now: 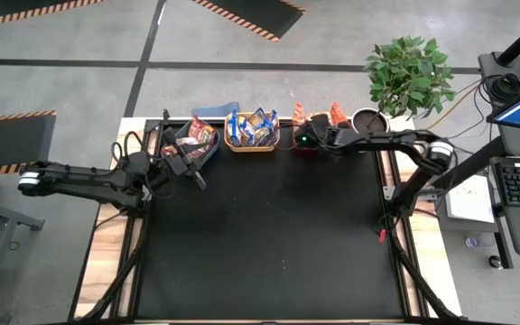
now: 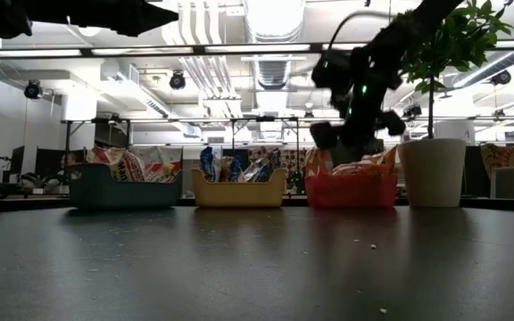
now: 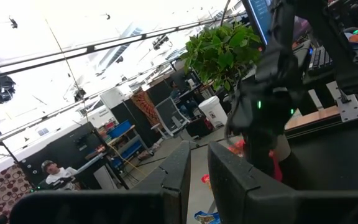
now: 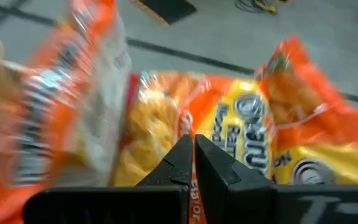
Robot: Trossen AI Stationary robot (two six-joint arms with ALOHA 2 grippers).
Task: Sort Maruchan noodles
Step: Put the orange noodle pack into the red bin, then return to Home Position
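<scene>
High view shows the left hand [image 1: 190, 166] just beside the blue bin [image 1: 201, 144], its tips too small to read there; the left wrist view shows the fingers [image 3: 180, 168] nearly together on nothing. The right hand [image 1: 307, 138] hangs over the red bin [image 2: 351, 190], hiding part of it. In the right wrist view its fingers are shut, empty, just above the orange Maruchan noodles [image 4: 253, 137]. More packets fill the yellow bin [image 1: 250, 143], all three bins along the table [image 1: 269, 244] far edge.

Blue bin [image 2: 124, 190], yellow bin [image 2: 239, 190], red bin [image 2: 351, 191], potted plant [image 1: 411, 70], black table [image 1: 269, 244]
</scene>
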